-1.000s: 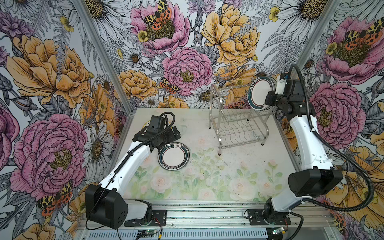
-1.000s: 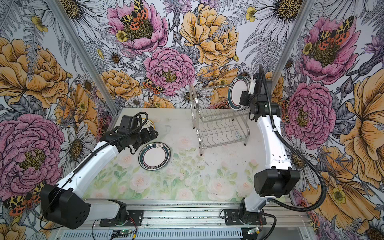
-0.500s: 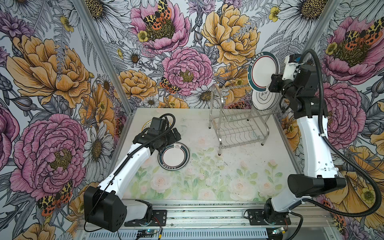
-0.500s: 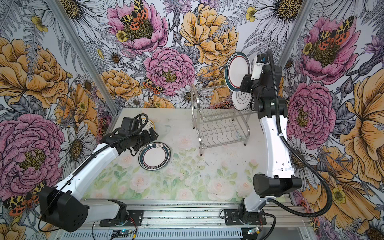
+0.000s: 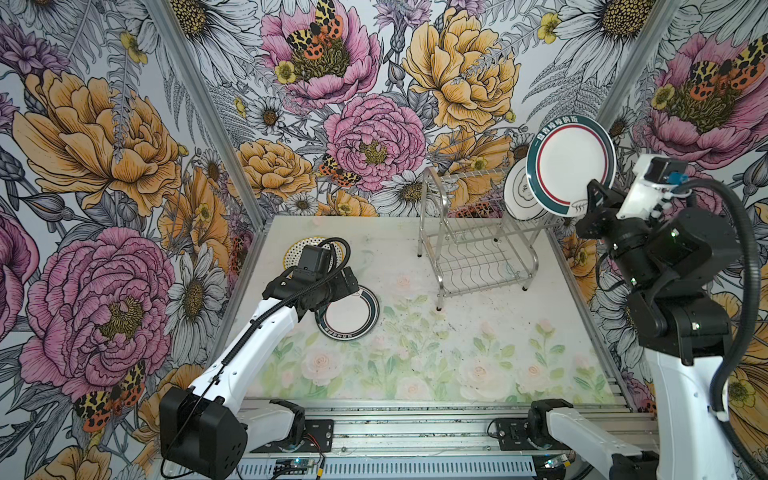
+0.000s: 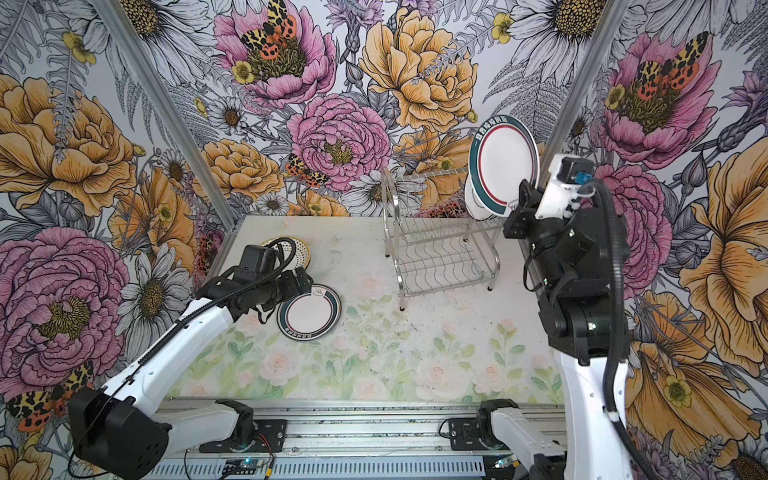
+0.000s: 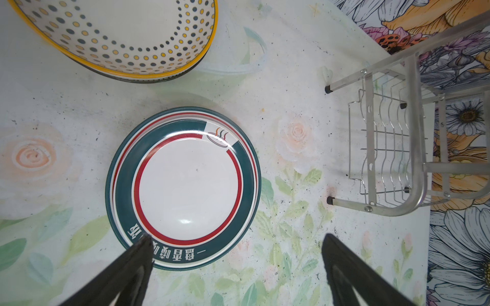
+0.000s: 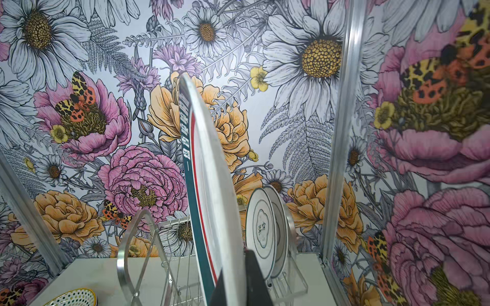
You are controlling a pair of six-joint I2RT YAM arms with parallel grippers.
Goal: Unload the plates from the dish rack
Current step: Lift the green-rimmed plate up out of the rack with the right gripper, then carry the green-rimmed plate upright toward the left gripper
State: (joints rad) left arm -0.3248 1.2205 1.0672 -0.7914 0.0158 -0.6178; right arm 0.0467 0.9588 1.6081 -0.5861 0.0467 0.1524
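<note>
My right gripper point(image 5: 592, 203) point(image 8: 236, 267) is shut on the rim of a white plate with teal and red rings point(image 5: 571, 162) point(image 8: 209, 185). It holds the plate upright, high above the right end of the dish rack point(image 5: 478, 257) point(image 6: 440, 257). Two white plates point(image 5: 519, 195) point(image 8: 261, 230) still stand in the rack's upper tier at that end. My left gripper point(image 5: 353, 282) point(image 7: 237, 238) hangs open over the edge of a teal-ringed plate point(image 5: 351, 313) point(image 7: 189, 185) that lies flat on the table. Nothing is between its fingers.
A stack of yellow-rimmed dotted plates point(image 5: 297, 251) point(image 7: 119, 34) lies at the table's back left, partly hidden by my left wrist. The flowered walls and a metal corner post point(image 8: 342, 132) stand close behind the rack and on both sides.
My right gripper has lifted the teal-ringed plate up out of the rack and carried it a little to the right. The left arm has barely moved.
</note>
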